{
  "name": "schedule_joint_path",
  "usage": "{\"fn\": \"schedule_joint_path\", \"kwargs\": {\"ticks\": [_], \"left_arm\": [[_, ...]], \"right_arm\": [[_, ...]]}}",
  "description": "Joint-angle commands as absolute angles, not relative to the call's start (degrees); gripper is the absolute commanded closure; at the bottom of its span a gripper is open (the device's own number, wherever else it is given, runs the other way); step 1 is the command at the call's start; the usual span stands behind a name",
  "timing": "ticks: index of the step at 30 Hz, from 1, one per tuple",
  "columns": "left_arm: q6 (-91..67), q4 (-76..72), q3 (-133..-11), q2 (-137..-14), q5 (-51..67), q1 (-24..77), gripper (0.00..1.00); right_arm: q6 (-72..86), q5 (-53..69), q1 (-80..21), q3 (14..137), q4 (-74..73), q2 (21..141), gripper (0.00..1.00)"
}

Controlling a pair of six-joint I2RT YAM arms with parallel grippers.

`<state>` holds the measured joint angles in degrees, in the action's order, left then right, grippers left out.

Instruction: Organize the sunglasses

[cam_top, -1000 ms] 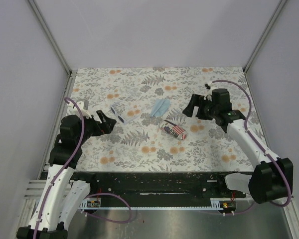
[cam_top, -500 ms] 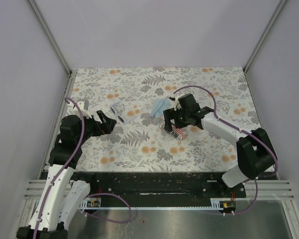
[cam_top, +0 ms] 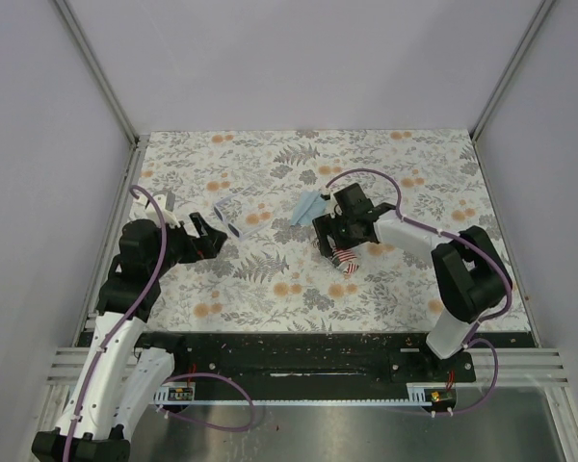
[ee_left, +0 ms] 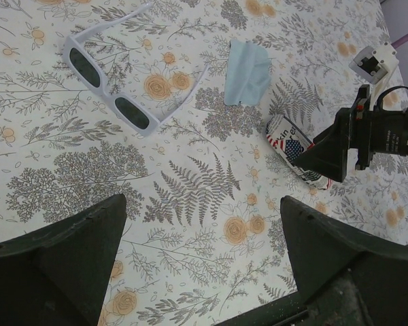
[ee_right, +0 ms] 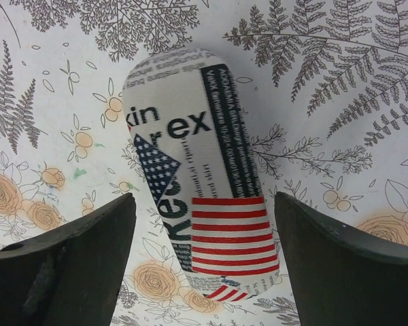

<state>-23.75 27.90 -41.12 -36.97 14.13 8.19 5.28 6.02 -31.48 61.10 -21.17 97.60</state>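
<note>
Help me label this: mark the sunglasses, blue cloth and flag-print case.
sunglasses [ee_left: 108, 91]: left wrist view, bridge between lenses.
blue cloth [ee_left: 248, 72]: left wrist view, its middle.
flag-print case [ee_right: 197, 175]: right wrist view, printed top.

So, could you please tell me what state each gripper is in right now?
Left gripper: open, holding nothing.
Right gripper: open, astride the case, not closed on it.

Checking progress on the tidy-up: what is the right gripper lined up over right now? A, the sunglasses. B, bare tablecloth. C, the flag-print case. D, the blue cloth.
C: the right wrist view shows the closed flag-print case lying on the table, framed between the open fingers of the right gripper.
</note>
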Motion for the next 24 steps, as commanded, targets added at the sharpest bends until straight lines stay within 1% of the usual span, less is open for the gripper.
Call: {"fn": "schedule_joint_path", "kwargs": {"ticks": [1, 4, 7, 11, 14, 17, 20, 22, 24], "left_arm": [[-23.2, 28.1, -42.3, -37.1, 14.1, 8.2, 0.01], [-23.2, 28.2, -42.3, -37.3, 14.2, 8.2, 0.01], [-23.1, 28.1, -42.3, -37.4, 14.2, 8.2, 0.01], [-23.1, 28.1, -42.4, -37.5, 14.2, 8.2, 0.01], [-23.0, 28.3, -42.4, -37.4, 14.1, 8.2, 0.01], [-23.0, 28.3, -42.3, -37.4, 13.9, 8.2, 0.01], [-23.0, 28.5, -42.3, -37.4, 13.9, 8.2, 0.01], [-23.0, 28.4, -42.3, -37.4, 13.9, 8.2, 0.01], [-23.0, 28.4, -42.3, -37.4, 14.0, 8.2, 0.01]], "right_arm": [[3.3, 4.9, -32.1, 64.1, -20.9, 99.0, 0.10], [3.3, 5.4, -32.1, 64.7, -21.4, 99.6, 0.09], [3.5, 5.4, -32.2, 64.8, -21.5, 99.9, 0.15], [4.0, 4.7, -32.3, 65.6, -22.2, 101.0, 0.13], [4.1, 4.3, -32.3, 66.3, -22.9, 101.9, 0.16], [4.3, 4.6, -32.2, 66.4, -22.9, 102.3, 0.16], [4.5, 4.3, -32.3, 67.0, -23.2, 102.8, 0.19], [4.7, 4.5, -32.3, 67.3, -23.3, 102.9, 0.25], [5.0, 4.2, -32.2, 67.5, -23.5, 102.8, 0.28]]}}
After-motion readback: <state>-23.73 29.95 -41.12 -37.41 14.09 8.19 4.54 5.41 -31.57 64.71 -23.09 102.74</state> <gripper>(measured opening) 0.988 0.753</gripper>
